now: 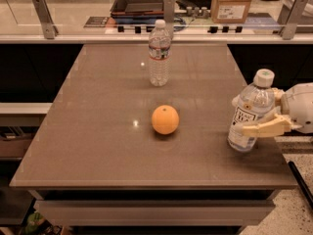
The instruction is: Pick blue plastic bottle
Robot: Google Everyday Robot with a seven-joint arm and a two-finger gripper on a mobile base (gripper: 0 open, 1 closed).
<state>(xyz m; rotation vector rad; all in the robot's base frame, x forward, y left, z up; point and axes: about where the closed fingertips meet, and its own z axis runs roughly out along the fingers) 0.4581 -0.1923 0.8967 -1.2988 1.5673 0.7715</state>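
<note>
The blue plastic bottle [256,100] has a white cap and a white label with dark lettering. It leans to the right near the table's right edge. My gripper [240,115] reaches in from the right and is shut on the bottle at label height. One pale finger [266,128] crosses the bottle's front, and the other shows behind its left shoulder. I cannot tell whether the bottle's base touches the table.
An orange [165,119] lies mid-table, left of the bottle. A slimmer clear bottle with a red-and-white label [159,53] stands at the back centre. The brown table [98,131] ends beneath my gripper. A counter with a tray [141,1] and a box [232,4] runs behind.
</note>
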